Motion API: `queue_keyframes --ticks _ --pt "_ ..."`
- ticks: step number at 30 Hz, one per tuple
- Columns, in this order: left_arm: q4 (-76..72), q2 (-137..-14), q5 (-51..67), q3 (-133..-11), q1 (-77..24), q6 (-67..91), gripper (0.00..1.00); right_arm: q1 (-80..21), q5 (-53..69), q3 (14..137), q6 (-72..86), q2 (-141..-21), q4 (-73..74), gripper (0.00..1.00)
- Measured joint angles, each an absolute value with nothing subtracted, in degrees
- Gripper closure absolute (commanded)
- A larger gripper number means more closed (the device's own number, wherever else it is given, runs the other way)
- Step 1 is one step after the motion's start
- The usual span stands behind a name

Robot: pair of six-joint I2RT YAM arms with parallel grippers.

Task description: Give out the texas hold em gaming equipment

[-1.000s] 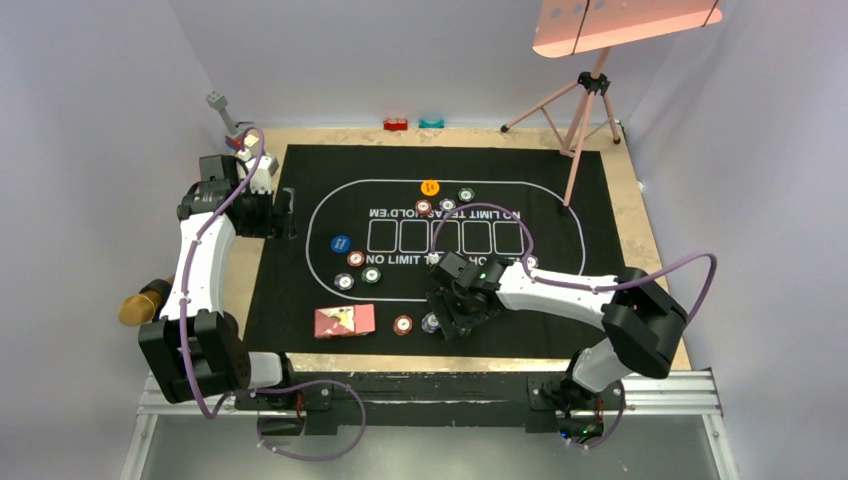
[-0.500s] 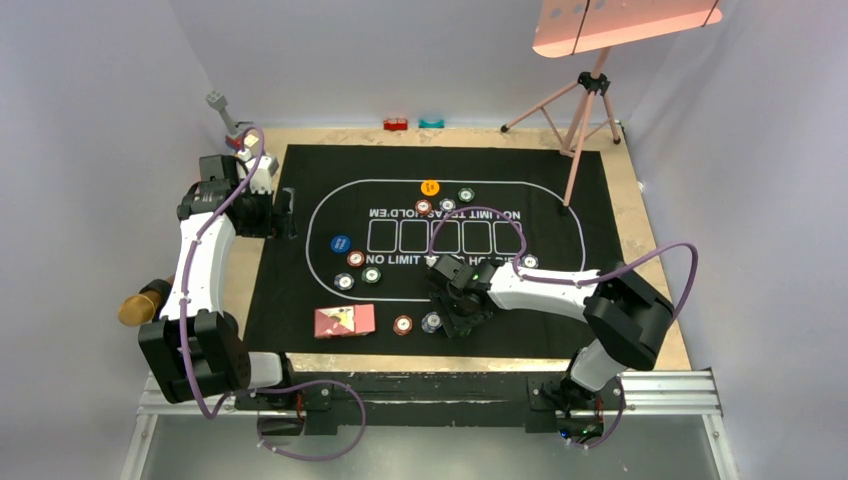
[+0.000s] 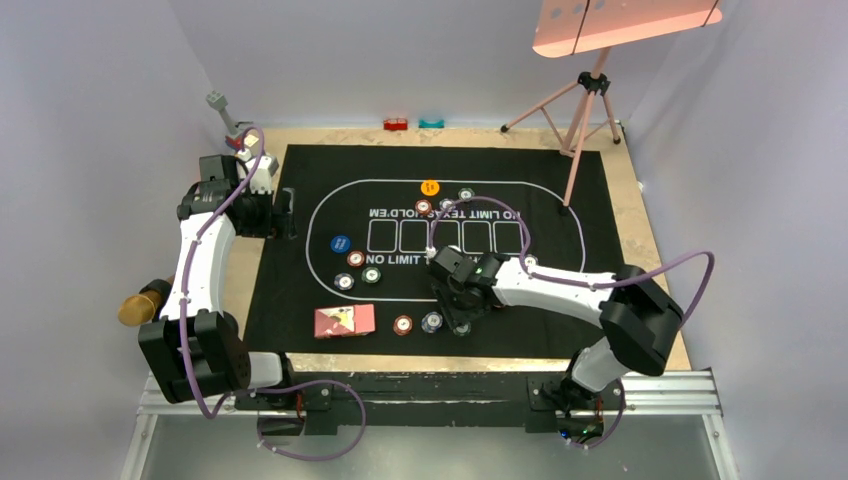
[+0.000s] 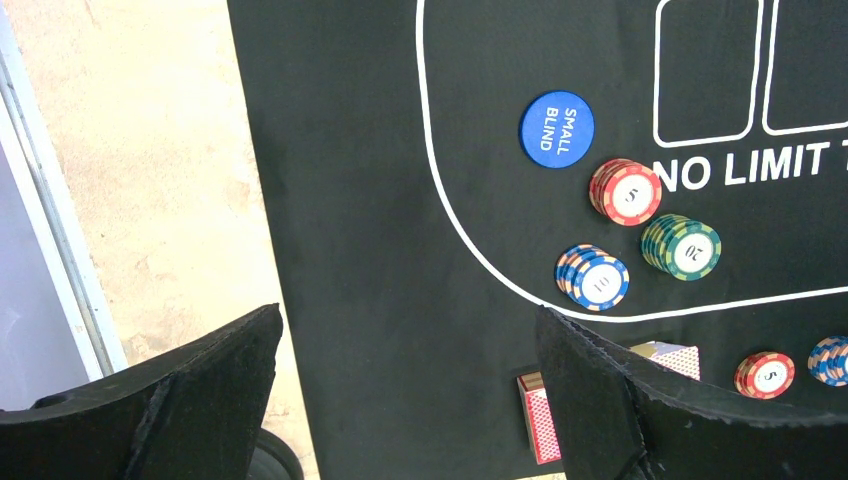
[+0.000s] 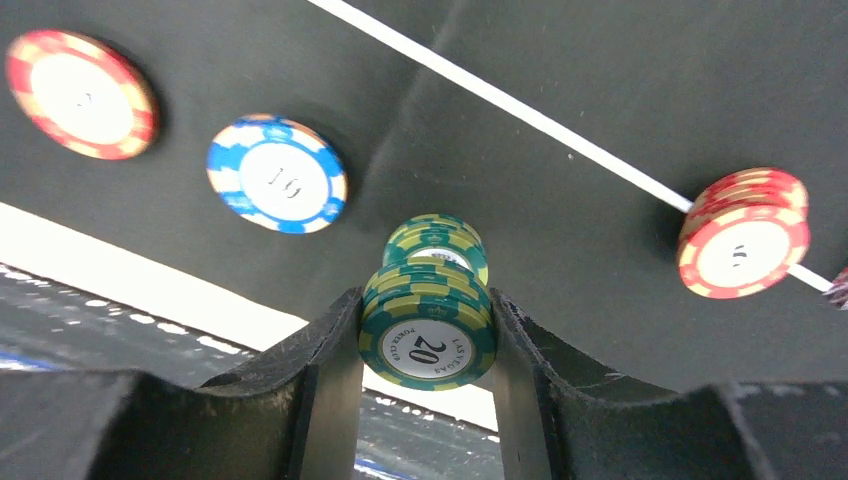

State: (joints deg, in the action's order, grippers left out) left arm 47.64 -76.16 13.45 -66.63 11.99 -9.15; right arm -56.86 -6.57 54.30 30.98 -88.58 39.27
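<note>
My right gripper [image 3: 459, 306] is shut on a short stack of green "20" chips [image 5: 428, 332] and holds it just above more green chips [image 5: 436, 238] on the black mat [image 3: 300, 290]. A blue "10" stack [image 5: 277, 173] and a red stack [image 5: 81, 93] lie to their left, and another red stack [image 5: 742, 235] to the right. My left gripper [image 3: 285, 213] is open and empty over the mat's left edge. Its wrist view shows the blue "SMALL BLIND" disc [image 4: 557, 129], with red [image 4: 626, 192], green [image 4: 682, 247] and blue [image 4: 594, 277] stacks. The red-backed card deck [image 3: 344, 321] lies near the front. An orange disc [image 3: 430, 187] sits far. I cannot make out the triangle marker.
Red [image 3: 396, 124] and teal [image 3: 431, 123] toy blocks sit at the table's back edge. A pink tripod [image 3: 585, 100] stands at the back right. A gold and black object [image 3: 145, 302] lies off the table's left side. More chip stacks [image 3: 447, 204] sit by the orange disc.
My right gripper has shifted slightly away from the near edge, still near the front chips. The left arm has not moved.
</note>
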Motion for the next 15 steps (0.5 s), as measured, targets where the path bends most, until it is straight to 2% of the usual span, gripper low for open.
queue_keyframes --ticks 6,15 --pt "47.6 -76.1 13.5 -66.6 12.0 -9.1 0.00 -52.9 -8.2 60.6 30.4 -84.4 41.5 0.87" --pt "47.6 -76.2 13.5 -66.6 12.0 -9.1 0.00 -33.8 -11.0 60.9 29.5 -84.5 39.6 0.88"
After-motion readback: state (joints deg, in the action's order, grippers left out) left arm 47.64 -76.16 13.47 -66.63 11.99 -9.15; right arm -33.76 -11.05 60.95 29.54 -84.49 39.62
